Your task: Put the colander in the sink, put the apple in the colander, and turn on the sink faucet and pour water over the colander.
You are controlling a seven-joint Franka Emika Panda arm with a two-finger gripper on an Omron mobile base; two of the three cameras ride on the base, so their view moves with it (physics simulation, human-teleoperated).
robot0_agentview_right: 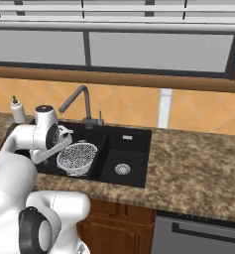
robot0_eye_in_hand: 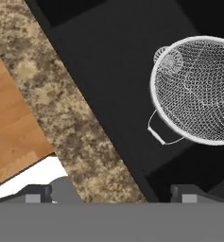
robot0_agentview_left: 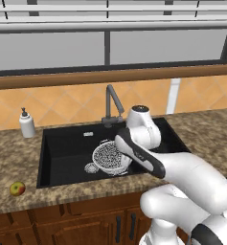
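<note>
- Speckled brown granite makes up the surface [robot0_agentview_left: 19, 158], its front edge nearest the cameras, with wooden cabinet doors [robot0_agentview_left: 86, 225] below.
- On that front strip, left of the sink in the left base view, sits the apple [robot0_agentview_left: 17, 188]: small, round, red with a yellow-green patch, well apart from the basin.
- Over the front rim of the basin hangs the end effector [robot0_eye_in_hand: 118, 194]; its two dark fingertips [robot0_eye_in_hand: 64, 189] stand far apart, one past the granite's front edge and one over the black basin, with nothing between them.
- Just beyond lies the sink [robot0_agentview_left: 62, 143], black and rectangular, a large basin beside a smaller one [robot0_agentview_right: 126, 154] with a round silver drain [robot0_agentview_right: 122, 169].
- Inside the large basin rests the colander [robot0_agentview_left: 109, 157]: a round silvery-white mesh bowl, pale rim, a thin wire handle [robot0_eye_in_hand: 160, 134] on its side, sitting upright near another drain [robot0_agentview_left: 91, 168].
- Behind the basins rises the sink faucet [robot0_agentview_left: 112, 103], grey, its bent spout reaching over the large basin.
- A white soap dispenser [robot0_agentview_left: 26, 123] stands at the far left corner.
</note>
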